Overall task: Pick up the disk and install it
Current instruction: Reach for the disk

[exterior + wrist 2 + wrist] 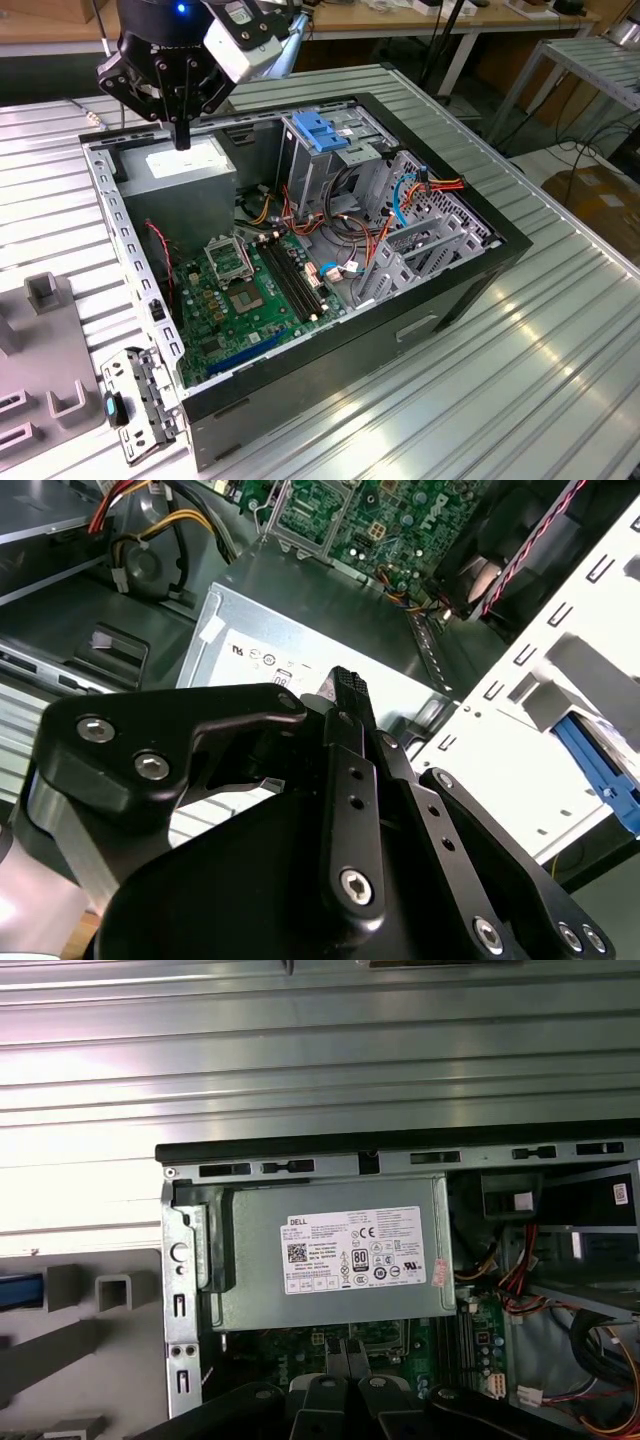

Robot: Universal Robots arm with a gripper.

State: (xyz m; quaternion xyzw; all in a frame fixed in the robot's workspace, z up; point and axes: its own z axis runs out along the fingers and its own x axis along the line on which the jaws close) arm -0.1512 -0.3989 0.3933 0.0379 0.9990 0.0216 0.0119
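The flat grey plastic fixture plate with raised blocks (60, 350) lies on the ribbed metal counter (520, 380) at the exterior view's left, outside the open black computer case (400, 330). In the first wrist view a strip of bright blue plastic rail at this fixture is judged to belong to the dark flat disk with blue side rails (18, 1290). Its body cannot be made out. It rests well apart from the claw.

The black two-fingered claw (181, 135) hangs just above the grey boxy metal power supply with a white label (185, 175). Its fingers are together and it carries nothing.

Further right, the light-blue ribbed plastic latch plate (320, 130) tops the grey sheet-metal drive cage (310, 185). Loose orange and red cables (440, 185) lie beyond it.

Hazards, as judged:
- **Case wall:** a low sideways sweep toward the fixture could strike the perforated case wall.
- **Closed claw:** fingers brought down together would press on the disk rather than straddle it.
- **Grip:** smooth plastic rails may slip or tilt in a narrow pinch.
- **Insertion:** a tilted disk could jam in the cage, or snag and pinch the cables.
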